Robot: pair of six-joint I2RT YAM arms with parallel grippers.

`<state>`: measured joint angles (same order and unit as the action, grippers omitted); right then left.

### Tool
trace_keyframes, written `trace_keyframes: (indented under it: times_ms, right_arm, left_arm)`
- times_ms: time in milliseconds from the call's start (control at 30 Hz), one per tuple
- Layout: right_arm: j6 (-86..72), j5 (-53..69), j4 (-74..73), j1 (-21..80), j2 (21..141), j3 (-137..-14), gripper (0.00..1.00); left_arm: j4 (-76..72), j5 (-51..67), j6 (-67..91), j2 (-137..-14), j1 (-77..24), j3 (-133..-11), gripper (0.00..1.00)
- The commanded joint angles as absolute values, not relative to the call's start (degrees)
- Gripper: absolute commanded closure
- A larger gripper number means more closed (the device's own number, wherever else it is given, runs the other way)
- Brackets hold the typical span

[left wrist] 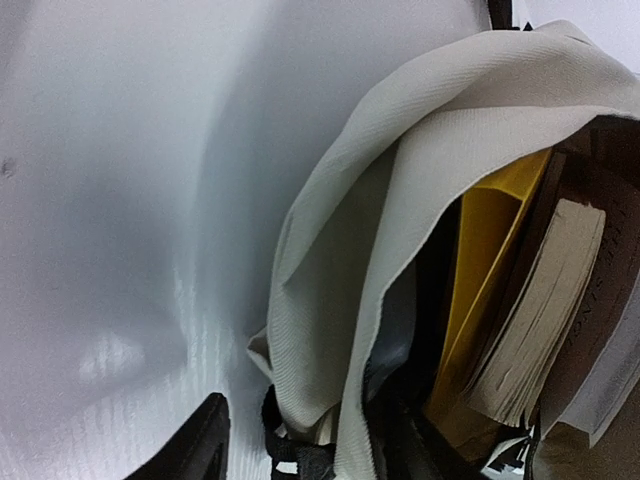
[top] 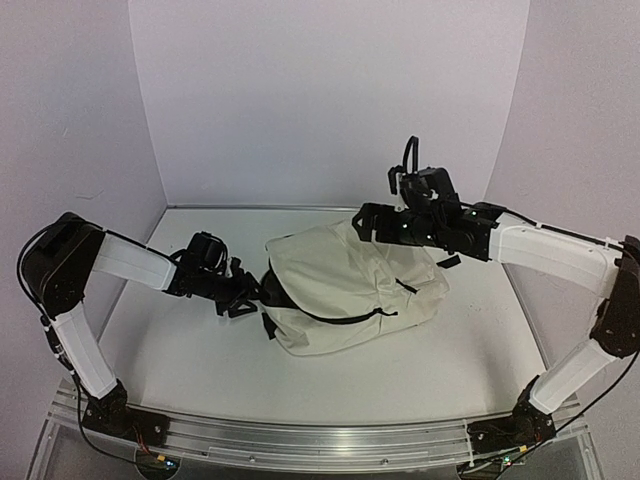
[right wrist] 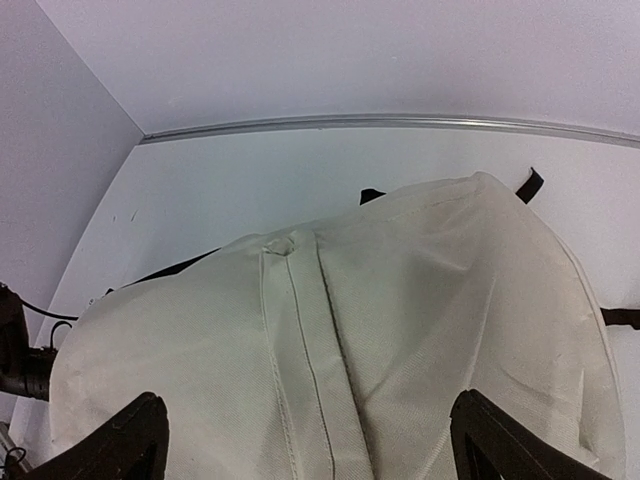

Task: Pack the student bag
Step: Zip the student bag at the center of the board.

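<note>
Inside student bag, left-wrist view alone shows books; right end effector spread, left end effector unclear.

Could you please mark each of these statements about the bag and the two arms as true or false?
1. The student bag lies on the white table. True.
2. The bag is empty. False: the left wrist view shows a yellow cover and a paperback book, page edges outward, inside it.
3. The right claw is open above the bag. True.
4. The bag is black with cream straps. False: it is cream, with a black strap showing.
5. The left claw is at the bag's open end. True.
</note>
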<state>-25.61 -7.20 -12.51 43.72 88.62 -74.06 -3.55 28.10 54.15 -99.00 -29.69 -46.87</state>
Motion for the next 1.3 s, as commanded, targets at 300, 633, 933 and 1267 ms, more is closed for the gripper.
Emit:
trace_keyframes:
  times_ms: [300, 633, 933, 1267]
  right_arm:
    - [-26.72, -9.44, -15.54, 43.53, 81.39, -69.32, 0.02]
    - [-28.15, -10.80, -16.50, 43.03, 80.87, -67.73, 0.02]
    - [-28.66, -2.99, -16.41, 42.86, 78.20, -61.72, 0.02]
    - [-28.22, 0.24, -16.50, 42.87, 78.36, -58.04, 0.19]
  left_arm:
    - [-4.23, 26.24, 49.83, -95.39, -29.48, -59.28, 1.00]
    - [4.37, 25.26, 39.04, -96.71, -23.20, -72.46, 1.00]
    - [6.41, 26.79, 34.63, -95.16, -17.06, -71.43, 0.63]
    - [21.81, 0.90, 32.05, -75.88, -34.15, -64.73, 0.38]
